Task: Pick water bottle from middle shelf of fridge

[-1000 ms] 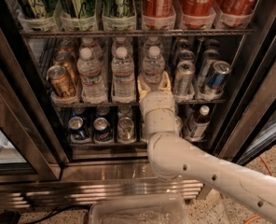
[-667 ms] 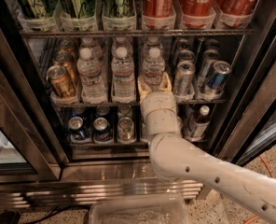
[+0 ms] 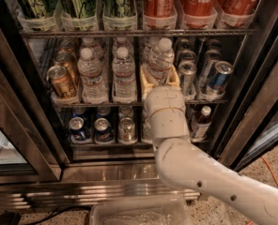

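The fridge (image 3: 31, 121) stands open before me. On its middle shelf (image 3: 101, 104), three lanes of clear water bottles stand side by side. My gripper (image 3: 160, 78) reaches into the third lane, with a cream finger on each side of the front water bottle (image 3: 160, 60). It is shut on that bottle, which sits a little higher than its neighbours and leans to the right. Two more water bottles (image 3: 92, 74) (image 3: 124, 71) stand to its left. My white arm (image 3: 195, 172) comes in from the lower right and hides the shelf below the gripper.
Gold cans (image 3: 61, 81) stand at the shelf's left, silver and blue cans (image 3: 214, 76) at its right. The lower shelf holds cans (image 3: 102, 129) and a dark bottle with a white cap (image 3: 201, 123). Green drinks and red cola fill the shelf above. A clear bin (image 3: 139, 212) sits on the floor.
The gripped water bottle has risen slightly and tipped to the right. The gripper and arm have shifted a little to the right with it.
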{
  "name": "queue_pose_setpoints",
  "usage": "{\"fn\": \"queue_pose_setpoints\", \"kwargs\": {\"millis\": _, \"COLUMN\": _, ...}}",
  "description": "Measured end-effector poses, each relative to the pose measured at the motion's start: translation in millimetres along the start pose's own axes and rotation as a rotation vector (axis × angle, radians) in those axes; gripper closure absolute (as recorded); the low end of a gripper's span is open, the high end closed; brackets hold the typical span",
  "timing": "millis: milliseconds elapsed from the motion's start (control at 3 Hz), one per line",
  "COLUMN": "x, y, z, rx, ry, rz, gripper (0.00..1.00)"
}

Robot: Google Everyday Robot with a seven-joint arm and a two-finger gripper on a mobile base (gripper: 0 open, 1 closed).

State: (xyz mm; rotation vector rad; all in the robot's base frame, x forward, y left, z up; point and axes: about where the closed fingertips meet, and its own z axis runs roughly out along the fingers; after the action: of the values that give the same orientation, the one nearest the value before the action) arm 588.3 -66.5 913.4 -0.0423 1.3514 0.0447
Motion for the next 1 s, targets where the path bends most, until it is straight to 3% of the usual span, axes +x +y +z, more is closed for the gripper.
{"fn": "queue_pose_setpoints", "kwargs": {"millis": 333, "x": -24.4, "y": 1.3, "z": -10.0, "rx": -0.020, "ry": -0.025, "rz": 0.025, "gripper": 1.00}}
{"fn": "queue_pose_setpoints", "kwargs": {"millis": 667, "x": -41.6, "y": -3.4, "z": -33.2, "rx": -0.060, "ry": 0.025, "rz": -0.009, "gripper": 1.00}}
{"fn": "queue_pose_setpoints", "kwargs": {"millis": 1000, "x": -59.2, "y": -13.6, "z": -59.7, "rx": -0.081, "ry": 0.120, "rz": -0.081, "gripper": 1.00}}
